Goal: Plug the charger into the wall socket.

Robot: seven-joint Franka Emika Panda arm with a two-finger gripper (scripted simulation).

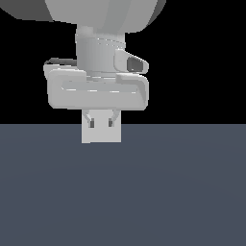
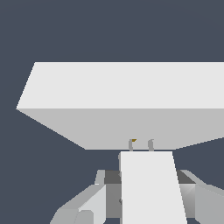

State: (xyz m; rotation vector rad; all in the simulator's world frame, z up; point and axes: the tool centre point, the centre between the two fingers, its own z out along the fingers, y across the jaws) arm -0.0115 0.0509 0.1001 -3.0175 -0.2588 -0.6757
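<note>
— Where's the charger (image 2: 148,188) now?

— Held between the jaws of the gripper (image 1: 101,120), nose toward the wall socket (image 2: 131,100). In the wrist view its two little prongs (image 2: 140,144) are right at the plate's face, looking as if they touch it or have just begun to enter. I can't tell which.

— So the hand is closed on it?

— Closed down to the block's width, fingers (image 1: 89,118) pressing either side. Nothing else is in its grip.

— What could spoil this?

— A small misalignment, I'd judge. I can't make out the holes from here, so if the prongs sit a shade off them, pushing would jam them against the plate, and the block could twist or slip in the fingers. A slight tilt would do the same.

— Anything in the way?

— Nothing I see. The dark floor (image 1: 182,192) spreads around, and the socket's plate shows below the arm's wide hand body (image 1: 96,89) in the exterior view, but only the wrist camera shows the meeting point.
</note>
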